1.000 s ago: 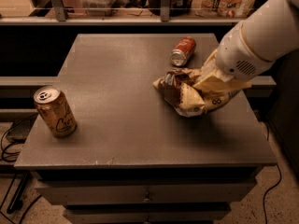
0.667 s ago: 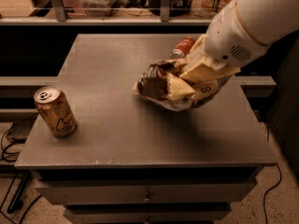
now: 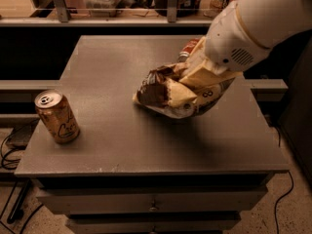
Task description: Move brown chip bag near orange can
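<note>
Carrying the brown chip bag (image 3: pixel 170 94) above the middle of the desk (image 3: pixel 122 147), the hand (image 3: pixel 202 76) is clamped tight on the bag's crumpled right end, just below the white arm (image 3: pixel 258 23). The bag hangs tilted, its dark left end lowest. A soft shadow beneath suggests it is off the surface, though I cannot rule out the lowest corner touching. The orange can (image 3: pixel 57 116) stands upright near the desk's front-left corner, well apart from the bag. A darker red-orange can (image 3: pixel 187 48) sits behind the arm toward the back, mostly hidden. As I judge it, the pickup is done and the transfer is roughly halfway. What is left is travel leftward and forward, setting the bag down just beside the orange can without knocking it, then letting go.
</note>
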Motion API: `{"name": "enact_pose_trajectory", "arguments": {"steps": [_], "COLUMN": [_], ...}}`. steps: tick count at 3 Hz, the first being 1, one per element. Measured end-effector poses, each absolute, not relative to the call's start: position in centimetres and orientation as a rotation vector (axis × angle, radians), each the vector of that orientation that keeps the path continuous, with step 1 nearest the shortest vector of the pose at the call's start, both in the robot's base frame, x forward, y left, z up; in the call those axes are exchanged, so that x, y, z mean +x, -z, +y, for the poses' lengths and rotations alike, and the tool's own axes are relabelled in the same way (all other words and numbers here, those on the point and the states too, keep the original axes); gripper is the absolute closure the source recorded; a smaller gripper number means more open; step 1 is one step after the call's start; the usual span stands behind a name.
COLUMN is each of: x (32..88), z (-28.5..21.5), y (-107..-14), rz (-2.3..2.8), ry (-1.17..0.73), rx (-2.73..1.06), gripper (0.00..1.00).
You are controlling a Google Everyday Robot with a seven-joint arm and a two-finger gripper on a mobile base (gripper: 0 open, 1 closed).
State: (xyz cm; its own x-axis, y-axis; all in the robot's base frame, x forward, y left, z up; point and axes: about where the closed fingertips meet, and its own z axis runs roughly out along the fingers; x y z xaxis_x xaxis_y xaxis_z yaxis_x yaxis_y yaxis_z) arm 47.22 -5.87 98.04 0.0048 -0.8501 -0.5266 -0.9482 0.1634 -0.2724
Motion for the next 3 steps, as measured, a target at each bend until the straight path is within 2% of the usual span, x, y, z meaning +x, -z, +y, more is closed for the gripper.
{"name": "enact_pose_trajectory", "arguments": {"steps": [2,3], "x": [46.5,45.9], "z": [1.6,5.4], "y": [-97.1,-96.8], "rz": [1.727,1.650], "ry": [-0.380,-0.479], "rx": [-1.773,-1.812], "gripper": [1.00,0.82]}}
